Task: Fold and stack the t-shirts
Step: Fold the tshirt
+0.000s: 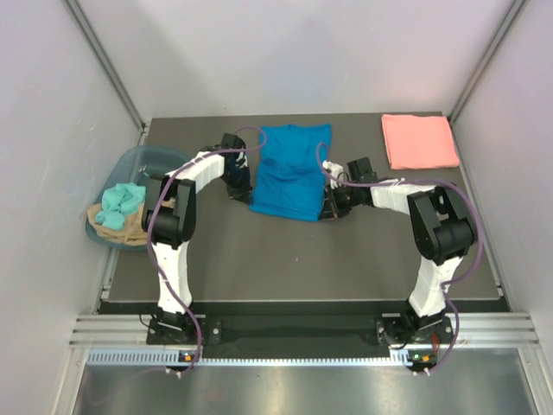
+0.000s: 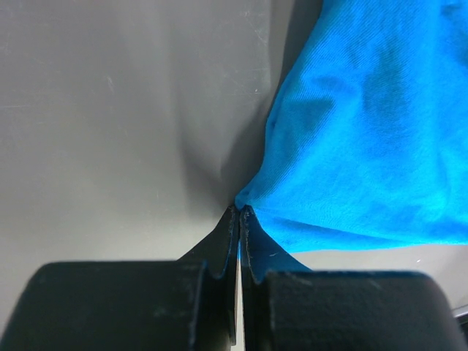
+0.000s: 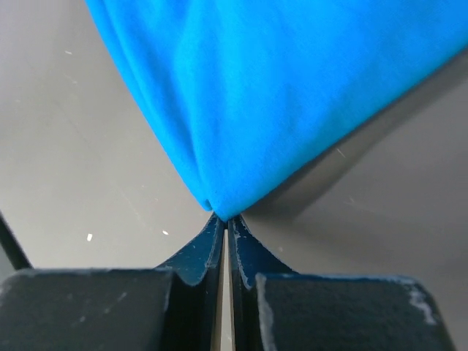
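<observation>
Overhead, wrist close-ups (shared shirt (image 1: 289,173))

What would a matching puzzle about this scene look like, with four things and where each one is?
Things:
1. blue t-shirt
2. pink t-shirt
3. plastic tub
4. teal cloth

Places:
A. folded flat, far right corner
B. inside the plastic tub
C. pinched by the left gripper and the right gripper
D. far left side

Pairs: 1-C, 2-A, 3-D, 4-B

You're in a robot lab cell: plain white panels (image 1: 52,104) box in a dark tabletop (image 1: 302,259), with the left arm (image 1: 168,229) and right arm (image 1: 441,229) bolted to an aluminium rail (image 1: 112,330).
</observation>
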`<state>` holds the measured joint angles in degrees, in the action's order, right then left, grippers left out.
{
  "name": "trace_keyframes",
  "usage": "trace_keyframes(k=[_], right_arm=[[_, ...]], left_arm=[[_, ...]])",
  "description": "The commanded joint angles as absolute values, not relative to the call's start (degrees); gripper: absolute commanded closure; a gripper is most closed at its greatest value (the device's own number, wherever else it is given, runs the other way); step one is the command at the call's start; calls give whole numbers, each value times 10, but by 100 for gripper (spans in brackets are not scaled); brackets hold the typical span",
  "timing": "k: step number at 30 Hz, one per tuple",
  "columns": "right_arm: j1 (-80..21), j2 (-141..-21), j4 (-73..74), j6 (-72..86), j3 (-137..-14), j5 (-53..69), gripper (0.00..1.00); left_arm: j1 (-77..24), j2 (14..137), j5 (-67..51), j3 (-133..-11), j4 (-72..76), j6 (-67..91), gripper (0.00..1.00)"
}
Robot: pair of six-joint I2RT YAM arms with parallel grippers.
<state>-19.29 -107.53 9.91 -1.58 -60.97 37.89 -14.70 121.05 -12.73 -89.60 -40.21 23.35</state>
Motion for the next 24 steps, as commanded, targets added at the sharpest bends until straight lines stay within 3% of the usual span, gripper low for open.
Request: trace_keyframes(k=[1,15,24], right_arm=[[-184,-1042,130,-41,-615,338,100],[-185,-1013,190,-72,-612,290,100],[-188,-1005,206,-75,-620,299,100]], left_arm=[[-144,1233,-48,-895,-390,229,100],[-146,1200,-5,-866,-398,236,100],[-146,1179,-42,-847,-398,237,100]])
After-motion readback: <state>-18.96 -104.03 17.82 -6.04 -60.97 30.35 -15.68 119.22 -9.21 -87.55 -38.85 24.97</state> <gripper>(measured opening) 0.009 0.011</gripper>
